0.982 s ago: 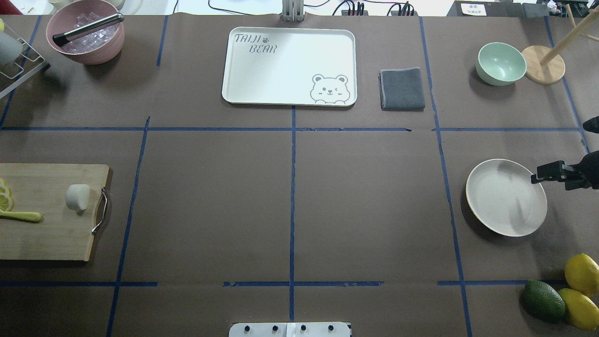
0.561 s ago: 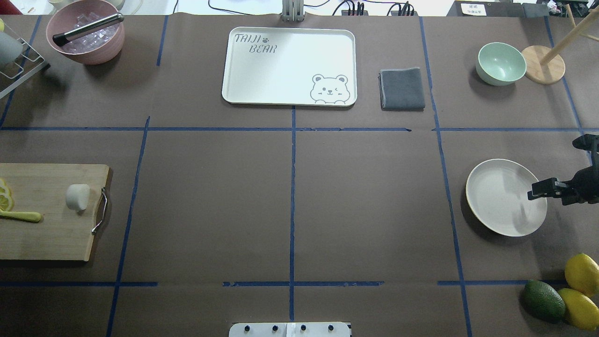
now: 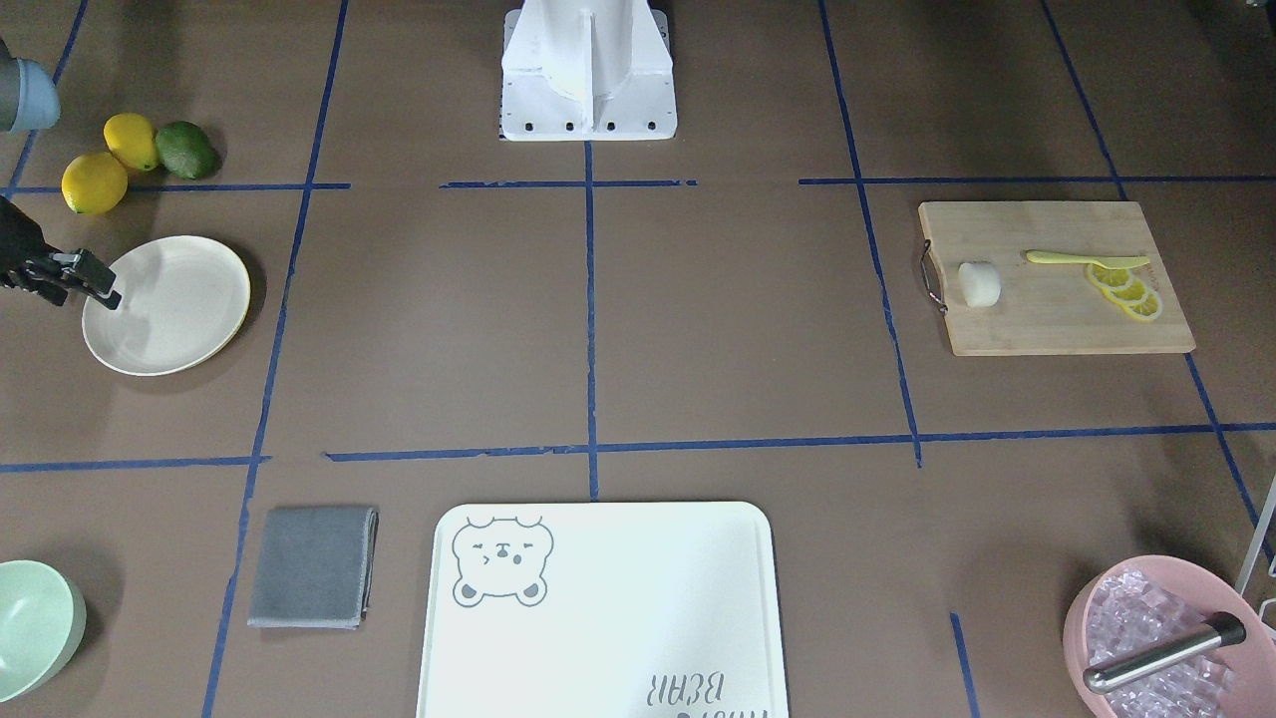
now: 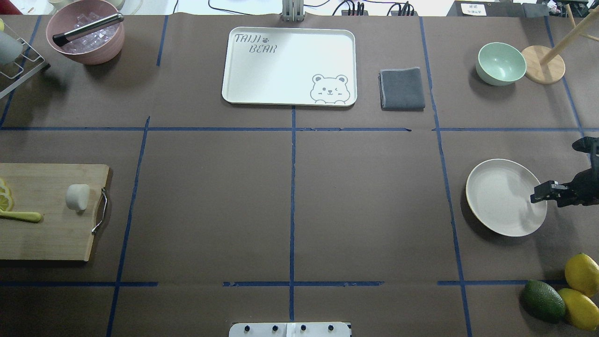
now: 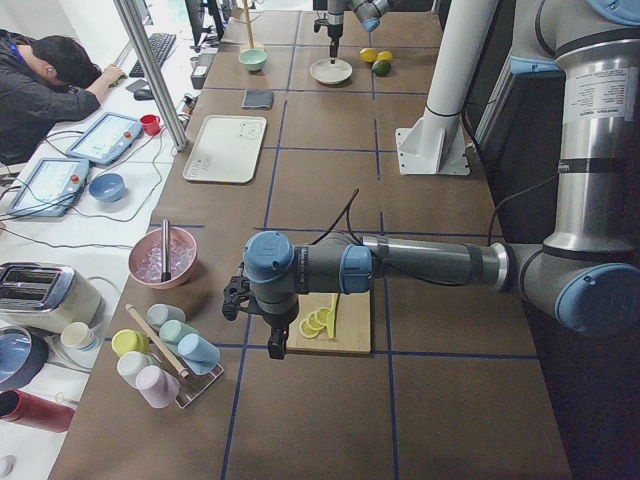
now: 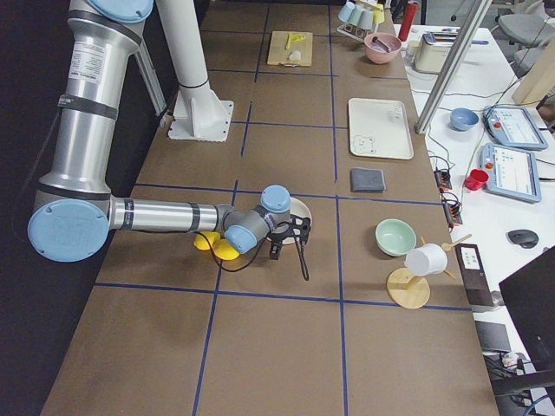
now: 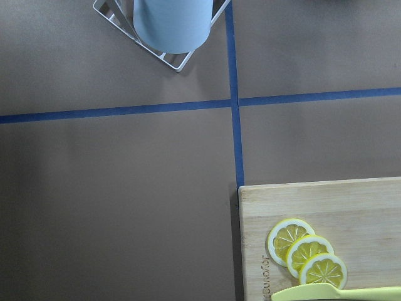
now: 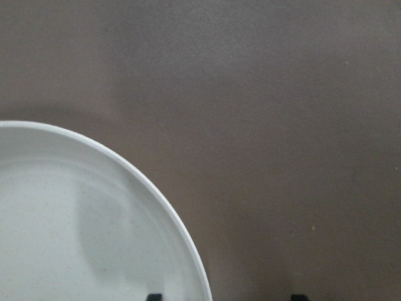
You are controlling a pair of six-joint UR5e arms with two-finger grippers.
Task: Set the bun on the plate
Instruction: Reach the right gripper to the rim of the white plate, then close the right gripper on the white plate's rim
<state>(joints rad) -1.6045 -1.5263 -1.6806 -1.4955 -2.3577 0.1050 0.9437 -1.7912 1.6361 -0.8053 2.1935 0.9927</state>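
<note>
The white bun (image 4: 77, 196) (image 3: 978, 284) lies on a wooden cutting board (image 4: 51, 234), close to its handle end. The round cream plate (image 4: 503, 199) (image 3: 166, 304) rests bare far across the table. My right gripper (image 4: 538, 193) (image 3: 103, 290) hangs low at the plate's outer rim. The right wrist view shows it (image 8: 226, 296) open, its two fingertips set on either side of the plate rim (image 8: 182, 244). My left gripper (image 5: 245, 300) shows only in the exterior left view, beyond the board's lemon end, and it is open.
Lemon slices (image 7: 307, 252) and a yellow-green knife (image 4: 21, 216) share the board. A bear-printed tray (image 4: 288, 65), grey cloth (image 4: 401, 89), mint bowl (image 4: 500, 63), wooden stand (image 4: 543, 64) and pink ice bowl (image 4: 86, 32) line the far side. Lemons (image 4: 581, 274) and an avocado (image 4: 543, 299) sit near the plate.
My right gripper came down at the plate's outer rim. The bun, plate and board stayed put.
</note>
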